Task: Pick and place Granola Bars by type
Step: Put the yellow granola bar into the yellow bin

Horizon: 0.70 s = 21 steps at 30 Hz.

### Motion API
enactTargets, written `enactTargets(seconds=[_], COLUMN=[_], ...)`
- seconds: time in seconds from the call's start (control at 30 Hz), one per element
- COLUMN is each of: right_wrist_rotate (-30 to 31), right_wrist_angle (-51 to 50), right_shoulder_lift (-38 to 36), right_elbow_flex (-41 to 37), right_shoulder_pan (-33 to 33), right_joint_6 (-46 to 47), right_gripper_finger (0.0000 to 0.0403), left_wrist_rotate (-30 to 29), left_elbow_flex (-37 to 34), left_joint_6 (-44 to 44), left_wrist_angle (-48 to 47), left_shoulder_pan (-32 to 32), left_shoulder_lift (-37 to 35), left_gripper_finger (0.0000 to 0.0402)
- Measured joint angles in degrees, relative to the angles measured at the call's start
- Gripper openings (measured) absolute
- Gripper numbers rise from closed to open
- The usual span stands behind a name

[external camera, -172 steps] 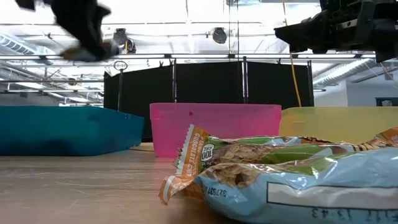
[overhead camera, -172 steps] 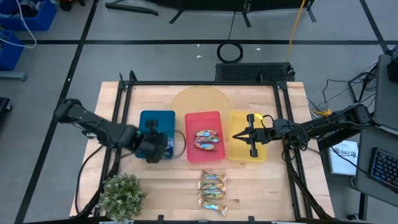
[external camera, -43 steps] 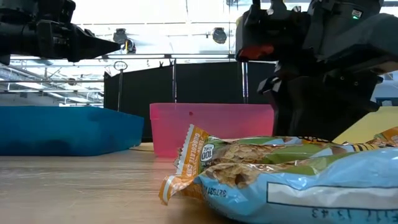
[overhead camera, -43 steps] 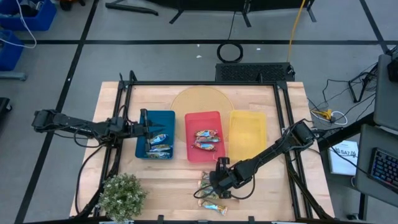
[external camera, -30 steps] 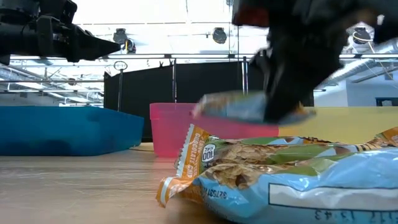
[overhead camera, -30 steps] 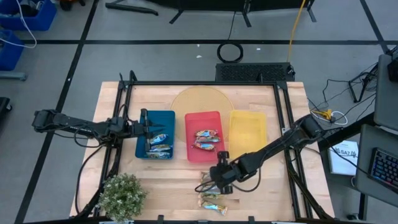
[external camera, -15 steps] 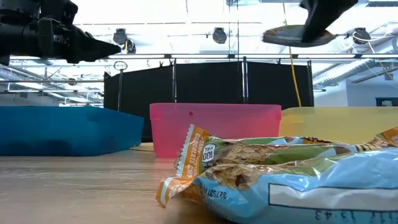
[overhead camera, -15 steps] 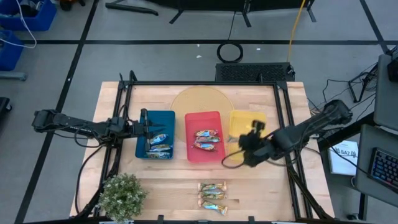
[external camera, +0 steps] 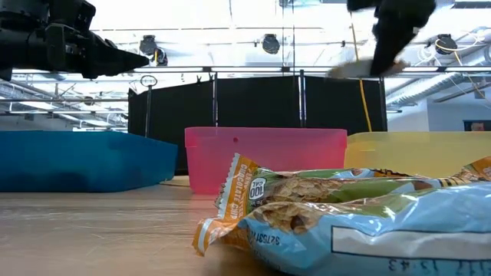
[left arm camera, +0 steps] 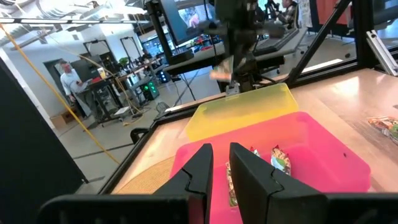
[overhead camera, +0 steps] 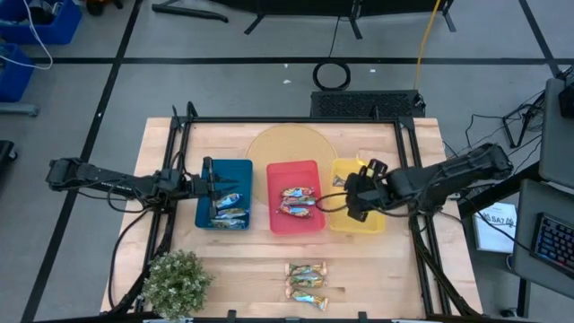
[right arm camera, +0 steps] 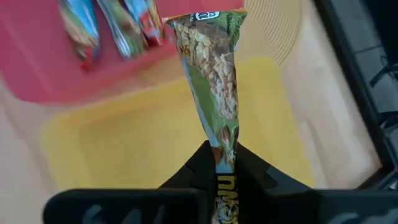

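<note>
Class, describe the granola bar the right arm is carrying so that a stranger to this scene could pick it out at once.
Find the yellow tray, the rightmost of three on the wooden table. Above it hangs the right tool, pinching one end of a granola bar with a green and gold-tan wrapper. It is the only bar held in the air; the others lie in the blue tray, the red tray or on the table.

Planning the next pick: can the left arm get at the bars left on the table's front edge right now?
Probably yes. The left gripper sits at the blue tray, and the loose bars lie front-centre. Nothing blocks the way; the right gripper is up over the yellow tray.
</note>
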Motion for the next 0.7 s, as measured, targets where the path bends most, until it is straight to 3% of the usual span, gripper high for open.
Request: enactTargets(seconds=[0.17,0.33,0.7], right_wrist_rotate=[-7.2,-10.2,-19.1], right_wrist_angle=[8.9,11.8,20.9], right_shoulder_lift=[0.0,0.0,-0.3], right_elbow_flex=[-8.9,-16.4,-28.5], right_shoulder_pan=[-6.0,-10.1,-12.5], right_joint_6=[-5.8,-3.2,-8.0], right_gripper_finger=[0.0016,0.0030,0.0018], left_wrist_rotate=[0.0,0.0,0.0], left_elbow_flex=[0.0,0.0,0.0], left_joint_6=[0.0,0.0,0.6], left_wrist_angle=[0.0,-0.1,-0.1], left_shoulder_pan=[0.0,0.0,0.0], left_shoulder_lift=[0.0,0.0,0.0], left_gripper_finger=[0.0063,0.0063,0.0063])
